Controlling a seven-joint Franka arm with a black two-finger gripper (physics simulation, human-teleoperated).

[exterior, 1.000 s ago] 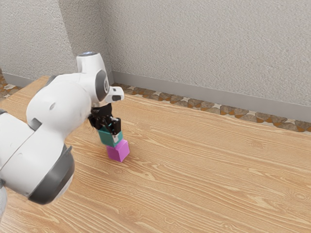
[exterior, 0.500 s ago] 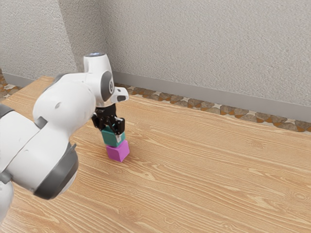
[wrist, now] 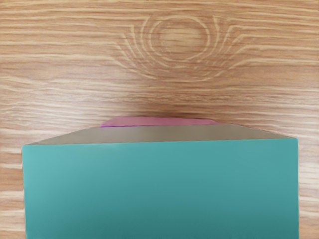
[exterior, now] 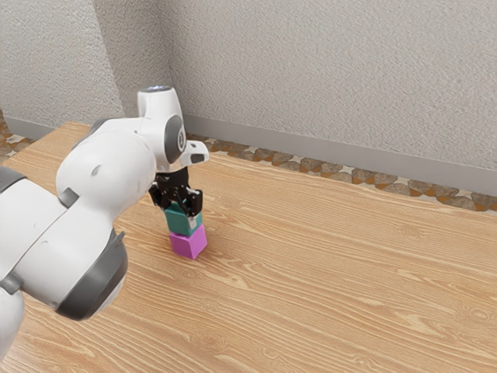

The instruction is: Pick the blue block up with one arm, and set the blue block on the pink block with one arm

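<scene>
The blue block, teal in colour, sits right on top of the pink block on the wooden table. My gripper comes down on it from above and is shut on the blue block, with its black fingers at the block's upper sides. In the wrist view the blue block looms just under my hand, and a thin strip of the pink block peeks out beyond its far edge.
The wooden table stretches bare toward the exterior view's right. A grey wall with a baseboard and a pebble strip runs along the back. My own white arm bulks at the exterior view's left.
My gripper has carried the blue block a little toward the exterior view's right, from overlapping the pink block's left edge to squarely above and on it.
</scene>
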